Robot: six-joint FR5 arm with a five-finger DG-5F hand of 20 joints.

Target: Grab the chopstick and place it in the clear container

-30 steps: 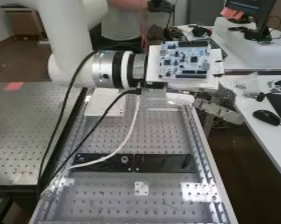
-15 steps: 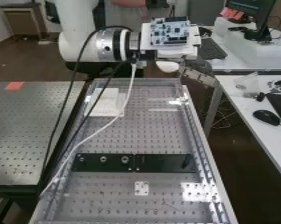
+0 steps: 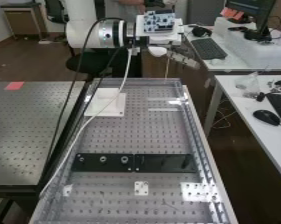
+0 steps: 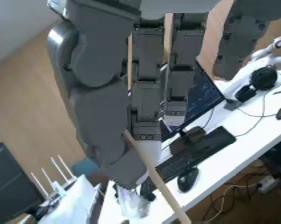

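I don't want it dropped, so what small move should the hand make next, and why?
I'd keep the fingers and thumb pinched on the chopstick and shift the hand toward the container before any release. It hangs beyond the far end of the bench, so opening there would probably drop it.

Chopstick is looking like plain wood, smooth, matt. Robot hand is reading as matt hard plastic, faint sheen along the thumb. Desk is showing perforated metal, glinting in spots. Black plate is looking smooth, glossy.
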